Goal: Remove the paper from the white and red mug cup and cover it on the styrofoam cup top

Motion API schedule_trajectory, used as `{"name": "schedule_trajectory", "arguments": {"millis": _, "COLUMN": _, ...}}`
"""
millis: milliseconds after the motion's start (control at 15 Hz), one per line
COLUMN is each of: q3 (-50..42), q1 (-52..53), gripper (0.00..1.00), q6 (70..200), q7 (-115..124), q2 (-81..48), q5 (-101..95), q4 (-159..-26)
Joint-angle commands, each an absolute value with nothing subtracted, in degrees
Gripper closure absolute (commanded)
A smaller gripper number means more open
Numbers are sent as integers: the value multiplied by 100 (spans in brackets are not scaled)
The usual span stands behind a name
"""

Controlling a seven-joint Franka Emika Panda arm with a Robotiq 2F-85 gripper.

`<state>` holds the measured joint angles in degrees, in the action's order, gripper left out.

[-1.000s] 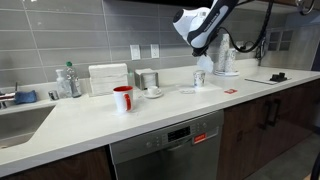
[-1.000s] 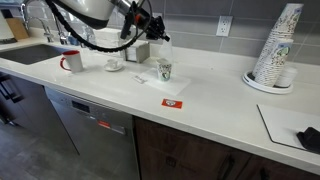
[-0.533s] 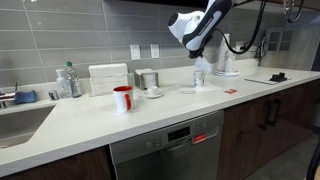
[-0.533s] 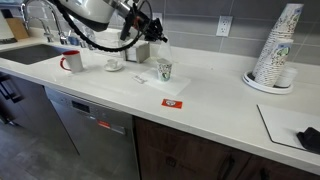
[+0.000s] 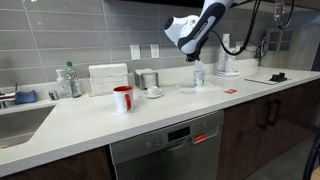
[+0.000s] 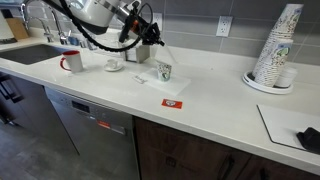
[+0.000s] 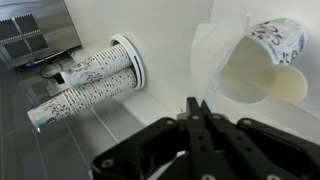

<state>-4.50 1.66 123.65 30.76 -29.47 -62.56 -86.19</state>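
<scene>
The white and red mug stands on the counter in both exterior views point(image 5: 122, 98) point(image 6: 72, 61), far from the gripper. The styrofoam cup, printed with a pattern, stands upright further along the counter point(image 5: 199, 77) point(image 6: 164, 71). My gripper point(image 5: 196, 58) point(image 6: 153, 43) hovers just above and beside that cup. Its jaws point(image 7: 197, 108) are shut on the edge of a thin translucent paper sheet point(image 7: 218, 62). The sheet hangs down toward the cup point(image 6: 162, 56). In the wrist view the cup point(image 7: 272, 58) shows partly through the sheet.
A tall stack of paper cups stands on a plate point(image 6: 275, 50) point(image 7: 85, 80). A small red card point(image 6: 174, 102) point(image 5: 230, 91) lies near the counter's front. A saucer with a small cup point(image 6: 115, 65), a sink point(image 6: 30, 50) and a black object point(image 6: 308, 138) are also on the counter.
The gripper has come down a little and drifted sideways with the paper in it. The cup and the mug have not moved.
</scene>
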Motion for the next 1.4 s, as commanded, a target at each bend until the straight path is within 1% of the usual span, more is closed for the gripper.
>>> {"name": "schedule_trajectory", "arguments": {"millis": 0, "q3": -387, "q1": 158, "gripper": 100, "q6": 12262, "q7": 2575, "q2": -3104, "q5": -5940, "q4": -8406}}
{"name": "schedule_trajectory", "arguments": {"millis": 933, "q3": -225, "q1": 23, "gripper": 100, "q6": 12647, "q7": 969, "q2": -3374, "q5": -4785, "q4": -8103}}
{"name": "schedule_trajectory", "arguments": {"millis": 1333, "q3": -308, "q1": 101, "gripper": 100, "q6": 12279, "q7": 207, "q2": -3430, "q5": -4154, "q4": -7995}}
